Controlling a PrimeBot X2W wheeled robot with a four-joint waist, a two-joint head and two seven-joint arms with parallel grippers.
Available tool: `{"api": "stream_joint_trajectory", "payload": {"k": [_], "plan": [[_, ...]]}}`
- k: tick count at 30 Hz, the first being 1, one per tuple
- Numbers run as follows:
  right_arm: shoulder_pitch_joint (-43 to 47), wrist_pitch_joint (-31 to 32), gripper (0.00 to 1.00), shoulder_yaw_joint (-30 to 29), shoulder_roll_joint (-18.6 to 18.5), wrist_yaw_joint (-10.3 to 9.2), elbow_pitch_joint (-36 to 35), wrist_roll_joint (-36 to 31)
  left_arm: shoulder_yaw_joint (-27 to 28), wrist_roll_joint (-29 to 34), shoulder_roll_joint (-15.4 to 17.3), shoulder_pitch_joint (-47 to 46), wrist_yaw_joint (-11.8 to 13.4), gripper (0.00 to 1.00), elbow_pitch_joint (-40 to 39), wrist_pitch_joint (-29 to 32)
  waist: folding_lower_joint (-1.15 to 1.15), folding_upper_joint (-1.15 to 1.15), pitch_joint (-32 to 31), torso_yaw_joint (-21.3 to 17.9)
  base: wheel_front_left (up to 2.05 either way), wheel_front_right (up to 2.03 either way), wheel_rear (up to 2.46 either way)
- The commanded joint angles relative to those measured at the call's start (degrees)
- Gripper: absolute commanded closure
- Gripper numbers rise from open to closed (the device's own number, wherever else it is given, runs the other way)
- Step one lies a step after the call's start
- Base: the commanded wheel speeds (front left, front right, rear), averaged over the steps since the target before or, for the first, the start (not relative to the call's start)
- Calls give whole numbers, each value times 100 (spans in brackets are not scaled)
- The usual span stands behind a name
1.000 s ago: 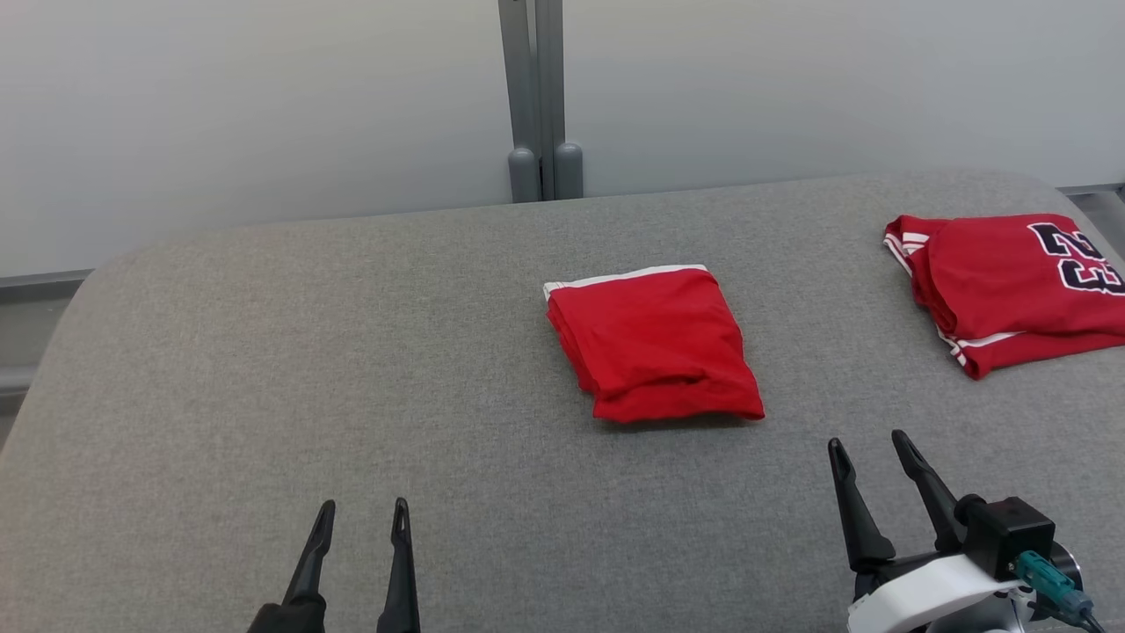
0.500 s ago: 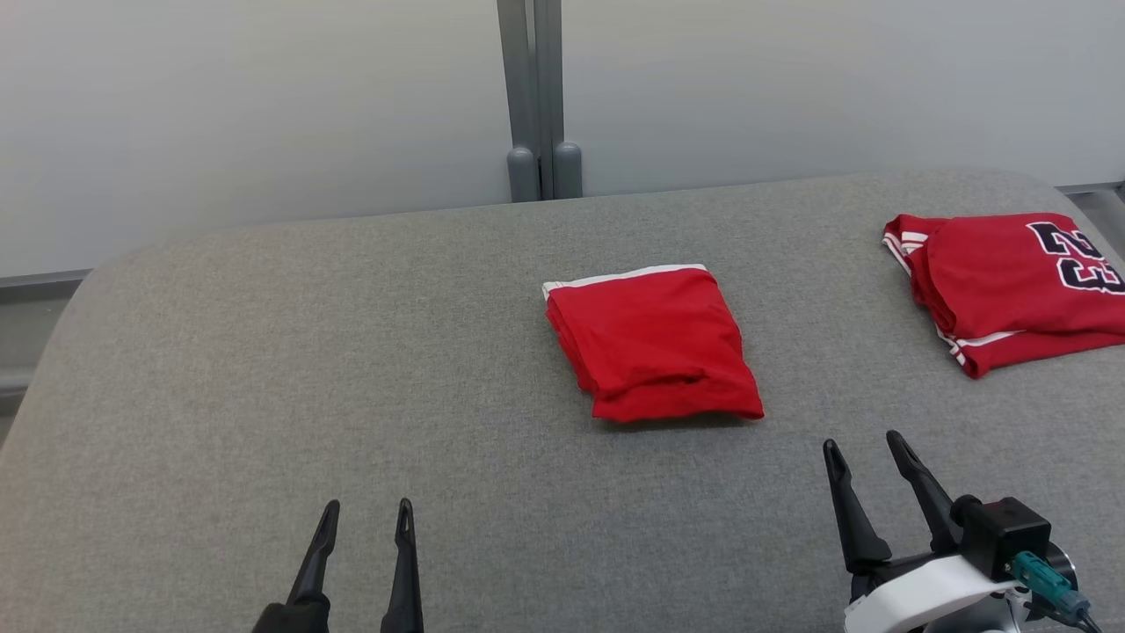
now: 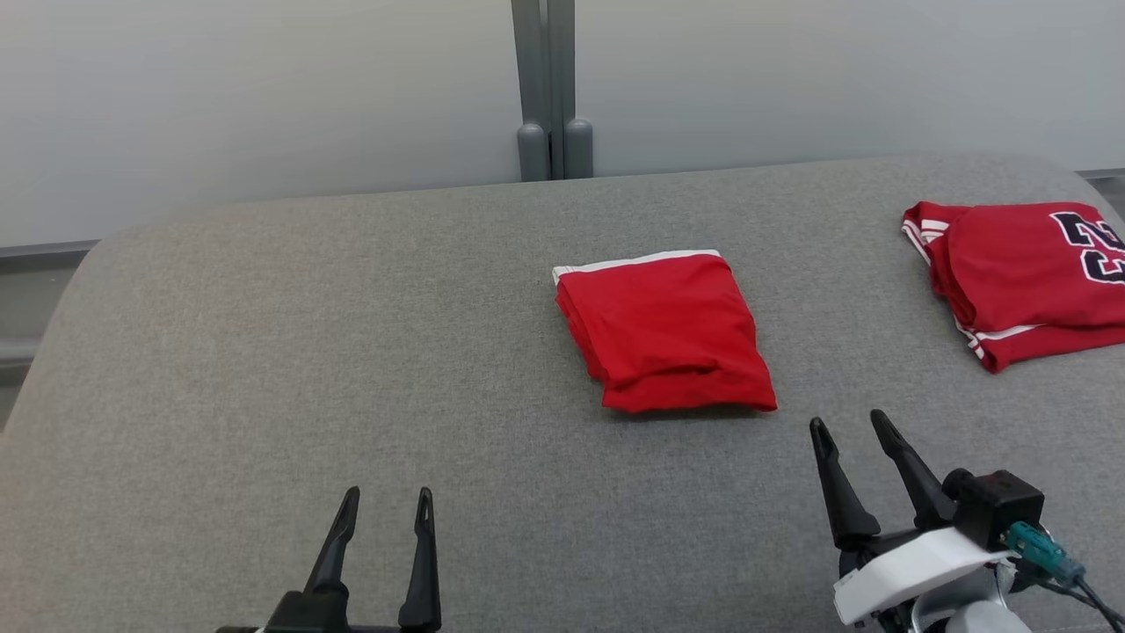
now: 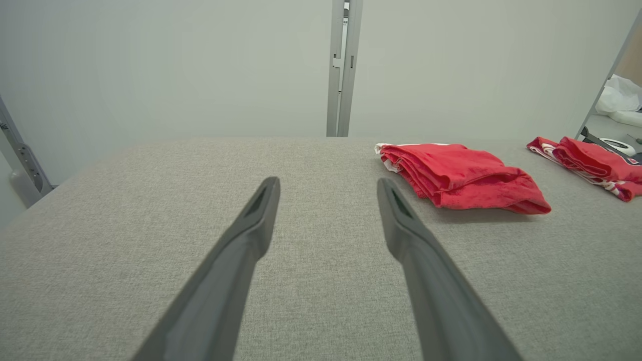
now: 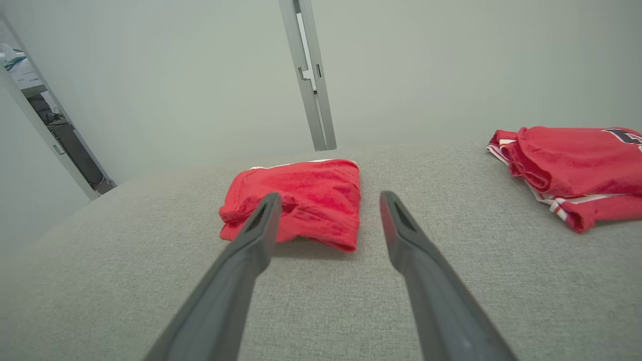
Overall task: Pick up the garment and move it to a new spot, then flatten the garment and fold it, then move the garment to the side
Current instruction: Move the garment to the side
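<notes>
Two red garments lie on the grey bench (image 3: 264, 352). The folded garment (image 3: 665, 330) is a compact red packet with a white band along its far edge. It rests near the middle of the bench, a little toward the robot's right side. The jersey (image 3: 1024, 281), also folded, has white stripes and a dark number, and it lies well apart from the first one at the right edge of the bench.

The left hand (image 3: 388, 492) is at the lower left, above bare bench, with its two fingers spread and nothing between them. The right hand (image 3: 849, 420) is near the front right corner of the folded garment but apart from it. Its fingers are also parted and it holds nothing. Behind the bench stands a pale wall with a grey post (image 3: 552, 88).
</notes>
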Motion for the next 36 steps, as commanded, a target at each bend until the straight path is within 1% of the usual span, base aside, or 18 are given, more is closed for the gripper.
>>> {"api": "stream_joint_trajectory", "payload": {"k": [1,6,10,12,16,20,22,27,30,33,34,35,36], "plan": [[-178,-15,0,70,-96,1,96,156,-28,49,12,-115,-35,0,-2,0,0,0,83,82,0,0,0],[-717,-15,0,326,-323,1,630,856,-203,70,12,-219,-68,0,10,0,0,0,216,273,0,0,0],[-1292,-13,0,695,-647,1,1298,1533,-348,94,13,-346,-98,0,-15,0,0,0,404,473,0,0,0],[-1645,184,0,938,-834,3,1605,1984,-413,125,13,-420,-107,0,-15,0,0,0,514,594,0,0,0],[-2201,739,0,1239,-1219,2,1929,2858,-495,152,13,-577,-116,0,-13,0,0,0,745,811,0,0,0],[-2642,1240,0,1355,-1559,2,2138,3641,-574,141,13,-709,-114,0,-26,0,0,0,989,996,0,0,0],[-2814,1423,0,1408,-1708,2,2212,3930,-624,125,13,-777,-115,0,-28,0,0,0,1124,1079,0,0,0],[-3198,1694,0,1521,-2007,2,2399,4417,-747,80,13,-975,-99,0,-21,0,0,0,1475,1237,0,0,0],[-3403,1776,0,1607,-2108,2,2559,4584,-807,58,12,-1111,-87,0,-20,0,0,0,1680,1309,0,0,0],[-3621,1832,0,1805,-2123,2,2757,4695,-889,28,12,-1282,-70,0,-15,0,0,0,1898,1377,0,0,0],[-3657,1845,3,1859,-2119,2,2791,4708,-904,13,12,-1313,-58,0,-16,0,0,0,1936,1385,0,0,0],[-3688,1860,51,1924,-2106,2,2844,4740,-920,-1,12,-1348,-52,0,-11,0,0,0,1966,1392,0,0,0],[-3704,1876,61,1983,-2091,2,2867,4771,-933,-7,12,-1372,-51,0,-5,0,0,0,1986,1395,0,0,0]]}}
